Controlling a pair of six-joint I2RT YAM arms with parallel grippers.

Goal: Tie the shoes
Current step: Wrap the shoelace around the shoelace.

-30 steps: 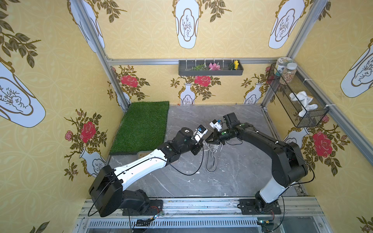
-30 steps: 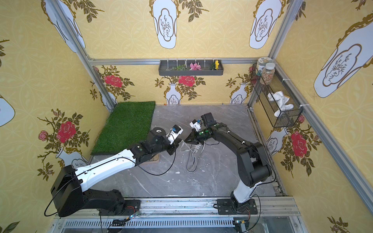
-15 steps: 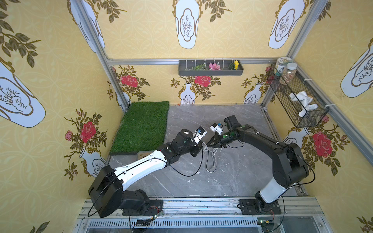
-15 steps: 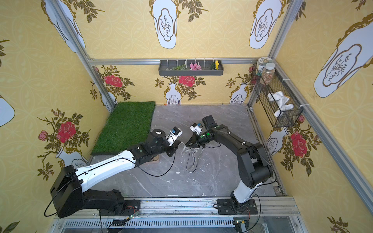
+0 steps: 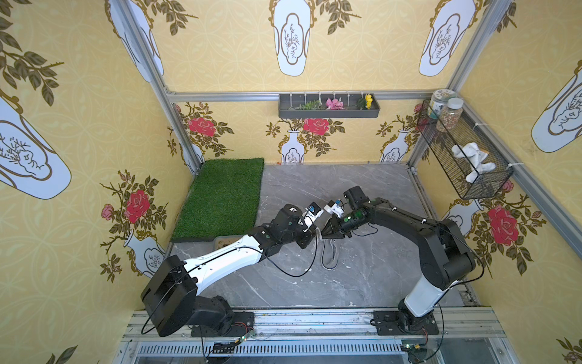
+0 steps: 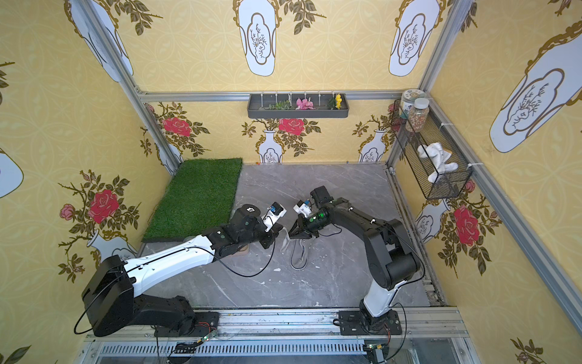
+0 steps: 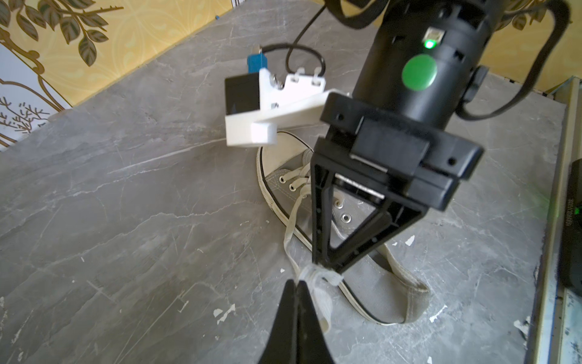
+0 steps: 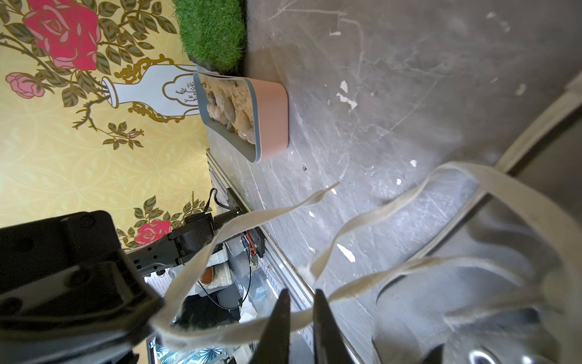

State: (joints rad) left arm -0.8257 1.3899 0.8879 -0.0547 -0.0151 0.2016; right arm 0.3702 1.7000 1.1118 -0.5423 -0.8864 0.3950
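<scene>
At your far left the grass mat (image 5: 220,198) lies along the wall. The tan tray (image 8: 272,116) of pebbles sits at the mat's front corner, mostly hidden under the left arm in both top views. Next comes your left gripper (image 7: 297,283). Its jaws are pressed together on the laces (image 7: 294,220), pinching a flat strand that hangs slack and curved. The shoe (image 5: 330,257) stands on its sole near the middle of the grey surface (image 5: 315,283), below and between the two grippers. Its heel points toward the front rail and its white toe cap toward the back wall. Your right gripper (image 8: 300,294) comes in tip to tip with the left one, above the shoe's left edge. In the right wrist view its jaws stand a little apart and a flat strand crosses the gap, but you cannot tell whether they pinch it. Slack loops of lace hang between the two grippers. At the far right a wire basket (image 5: 486,187) hangs on the wall, holding two jars and a white cloth.
</scene>
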